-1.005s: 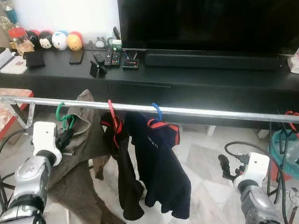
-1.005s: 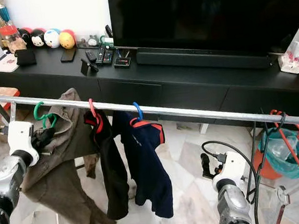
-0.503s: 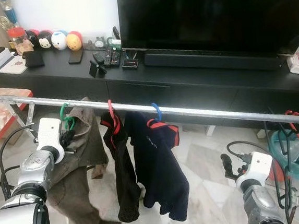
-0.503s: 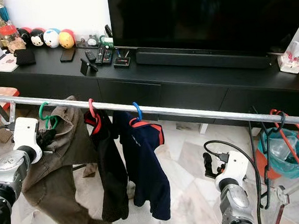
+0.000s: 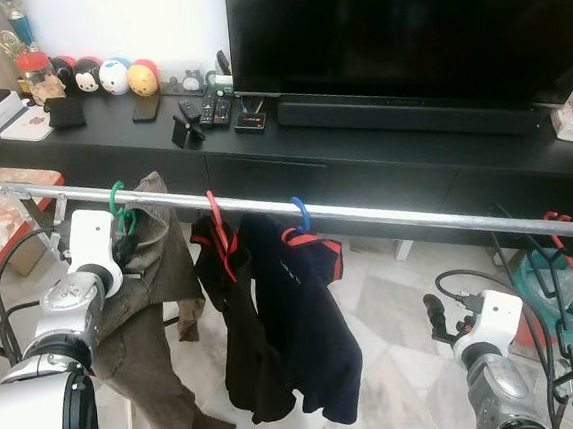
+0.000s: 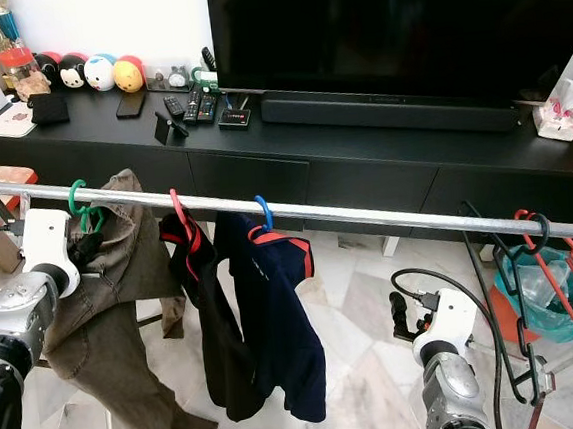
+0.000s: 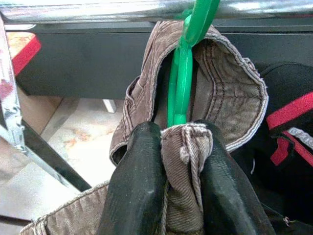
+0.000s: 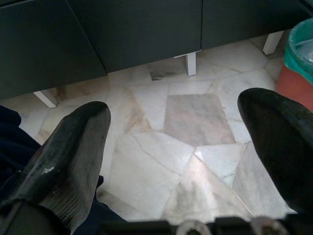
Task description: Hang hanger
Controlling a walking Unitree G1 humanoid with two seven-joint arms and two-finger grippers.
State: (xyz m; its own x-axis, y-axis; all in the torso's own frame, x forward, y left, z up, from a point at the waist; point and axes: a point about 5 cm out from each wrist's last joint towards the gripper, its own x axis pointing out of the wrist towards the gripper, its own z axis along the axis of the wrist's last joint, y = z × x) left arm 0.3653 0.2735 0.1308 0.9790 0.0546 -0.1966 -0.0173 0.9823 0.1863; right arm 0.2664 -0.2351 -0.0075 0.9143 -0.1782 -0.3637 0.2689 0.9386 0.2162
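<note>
On the metal rail (image 5: 266,208) in front of the TV counter (image 5: 381,151), I have the green hanger (image 7: 183,63) hooked over at the left end, with the brown trousers (image 5: 145,317) draped from it. My left gripper (image 7: 181,161) is up at the rail, just under the hook, and its fingers (image 7: 134,181) are pinched narrow on a fold of the trousers' waistband right where it wraps the hanger's neck. From the wrist view the hook looks seated over the bar, so I judge the hanging is essentially done and what remains is letting go.

What worries me is the release. The cloth is bunched between the fingers, so pulling back before they spread fully could drag the waistband, tip the hanger and lift the hook off the rail. The trousers also hang lopsided, mostly to 1 side, and could slide off once unsupported.

Next along the rail hang a black garment on a red hanger (image 5: 215,221) and a navy garment on a blue hanger (image 5: 299,213); a sideways tug could knock into them.

My right gripper (image 8: 181,142) hangs low over the marble floor (image 8: 195,117), fingers spread wide and empty.
</note>
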